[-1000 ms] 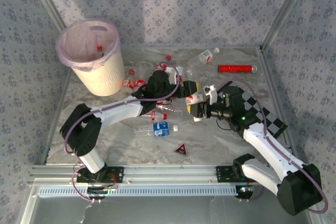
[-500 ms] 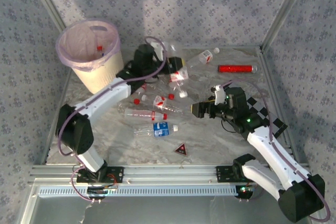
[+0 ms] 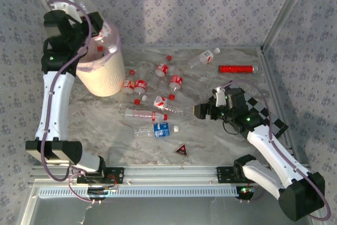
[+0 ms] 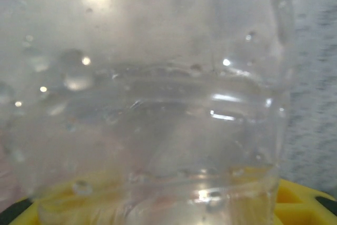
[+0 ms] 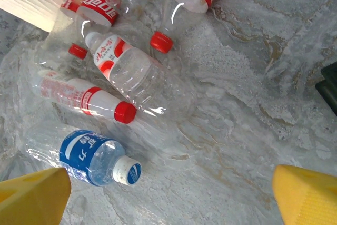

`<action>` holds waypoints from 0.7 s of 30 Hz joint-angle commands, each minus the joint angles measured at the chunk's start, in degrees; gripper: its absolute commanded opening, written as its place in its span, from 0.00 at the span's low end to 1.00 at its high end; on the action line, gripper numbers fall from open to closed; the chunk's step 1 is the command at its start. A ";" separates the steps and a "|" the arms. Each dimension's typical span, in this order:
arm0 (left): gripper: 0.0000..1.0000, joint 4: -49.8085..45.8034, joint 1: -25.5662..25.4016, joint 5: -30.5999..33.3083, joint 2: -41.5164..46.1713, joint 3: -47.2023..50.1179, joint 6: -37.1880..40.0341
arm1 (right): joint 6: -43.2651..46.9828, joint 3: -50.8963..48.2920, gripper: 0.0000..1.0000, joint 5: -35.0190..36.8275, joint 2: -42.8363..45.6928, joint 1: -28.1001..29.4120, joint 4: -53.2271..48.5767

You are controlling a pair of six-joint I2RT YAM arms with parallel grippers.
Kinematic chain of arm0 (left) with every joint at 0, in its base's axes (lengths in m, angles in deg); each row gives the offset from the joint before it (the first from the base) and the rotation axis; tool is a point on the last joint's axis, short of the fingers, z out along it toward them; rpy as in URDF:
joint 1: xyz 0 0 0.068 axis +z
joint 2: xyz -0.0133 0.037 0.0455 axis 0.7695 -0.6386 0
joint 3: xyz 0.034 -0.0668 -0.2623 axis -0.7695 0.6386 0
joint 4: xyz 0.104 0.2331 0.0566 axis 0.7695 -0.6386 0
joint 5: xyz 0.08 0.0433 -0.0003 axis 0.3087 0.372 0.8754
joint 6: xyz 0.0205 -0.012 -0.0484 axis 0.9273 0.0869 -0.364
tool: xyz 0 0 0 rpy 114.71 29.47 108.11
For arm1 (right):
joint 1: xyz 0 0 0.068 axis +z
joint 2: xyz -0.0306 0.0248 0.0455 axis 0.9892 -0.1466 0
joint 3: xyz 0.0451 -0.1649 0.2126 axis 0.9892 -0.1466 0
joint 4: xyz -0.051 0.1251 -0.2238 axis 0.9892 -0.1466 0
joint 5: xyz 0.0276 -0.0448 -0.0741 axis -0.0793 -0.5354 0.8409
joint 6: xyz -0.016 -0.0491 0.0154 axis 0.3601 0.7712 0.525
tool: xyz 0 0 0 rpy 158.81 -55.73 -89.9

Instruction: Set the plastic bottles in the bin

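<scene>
Your left hand (image 3: pixel 90 27) is clamped on a clear bottle (image 4: pixel 158 104) held above the bin (image 3: pixel 102 80), close to one side of its rim. Let go there and it may clip the rim or snag the bag liner (image 3: pixel 113 51) and drop onto the worktop (image 3: pixel 221 146). Your right hand (image 3: pixel 202 111) hangs open and empty near the other bottles (image 3: pixel 152 114) lying on the worktop — a careless low sweep could scatter them.

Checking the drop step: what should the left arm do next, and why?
Probably open the left gripper. It holds a clear bottle that, seen from above, appears to sit over the lined mouth of the bin, so releasing should drop it in.
</scene>
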 commanded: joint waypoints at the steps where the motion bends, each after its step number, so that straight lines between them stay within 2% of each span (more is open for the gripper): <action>1: 0.00 -3.25 3.96 3.04 -3.66 -2.12 2.32 | 1.04 1.62 1.00 1.02 -0.25 0.37 -2.05; 5: 0.00 -8.08 6.83 4.40 -10.64 -7.44 4.99 | 1.24 1.56 1.00 0.73 0.32 0.62 -2.31; 11: 0.00 -16.23 6.98 5.28 -19.55 -14.48 11.38 | 1.99 1.64 1.00 1.18 0.39 1.07 -3.01; 17: 0.00 -18.42 5.89 3.81 -23.75 -11.19 18.16 | 2.41 1.38 1.00 1.87 -0.19 1.07 -3.03; 21: 0.00 -17.02 4.94 3.31 -25.00 -5.90 18.35 | 2.50 1.52 1.00 2.23 -0.22 1.14 -2.93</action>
